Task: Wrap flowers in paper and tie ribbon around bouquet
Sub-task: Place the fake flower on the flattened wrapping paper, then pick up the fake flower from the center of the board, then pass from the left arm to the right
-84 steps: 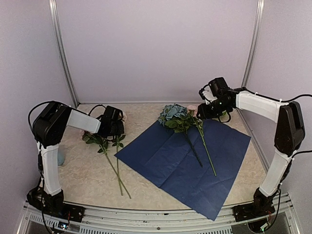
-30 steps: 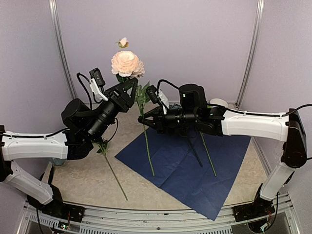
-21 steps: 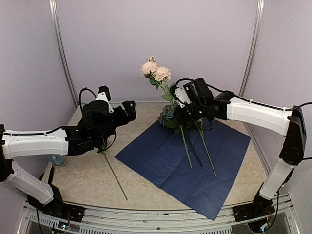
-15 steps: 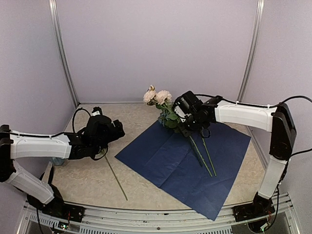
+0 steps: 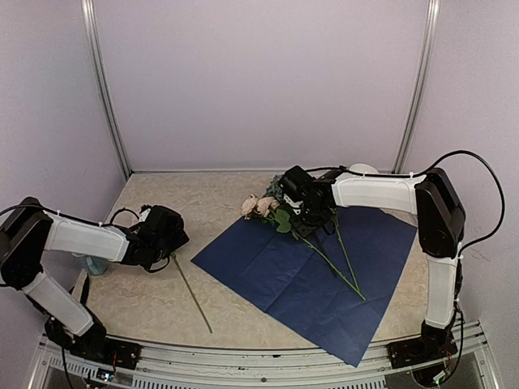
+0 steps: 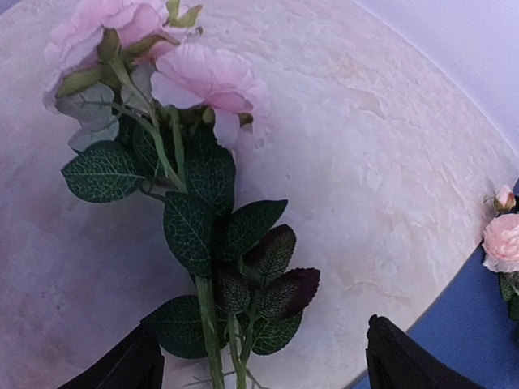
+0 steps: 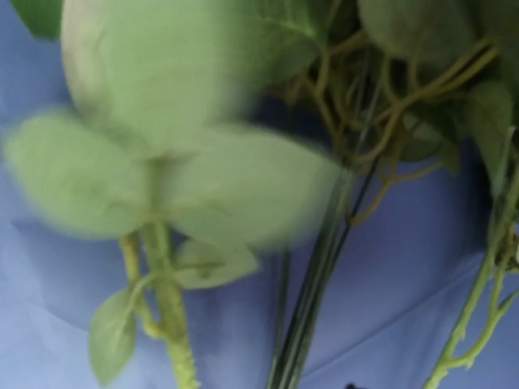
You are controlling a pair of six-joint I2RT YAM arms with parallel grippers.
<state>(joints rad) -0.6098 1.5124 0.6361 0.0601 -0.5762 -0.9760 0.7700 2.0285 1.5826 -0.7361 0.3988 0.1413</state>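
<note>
Gathering stage only: flowers (image 5: 280, 212) lying on flat dark-blue paper (image 5: 324, 279), centre-right of top view; one pink stem (image 6: 203, 203) on bench (image 5: 138, 300) at left, between spread fingers of left hand (image 6: 263, 356). Cannot tell grip of right hand (image 5: 308, 215) among stems. Leaves wrapping and ribbon tying undone.

Soft, even light is falling from above, and the paper (image 5: 308, 271) is showing no glare at all. Left of the paper, only faint shadows are lying on the bench (image 5: 146, 300). The left wrist picture is coming through crisp, flowers (image 6: 203, 89) sharp. Right over the paper, the right wrist picture is smearing: leaves (image 7: 162, 178) are blurring into pale green blobs, stems (image 7: 312, 308) reading a touch sharper.
</note>
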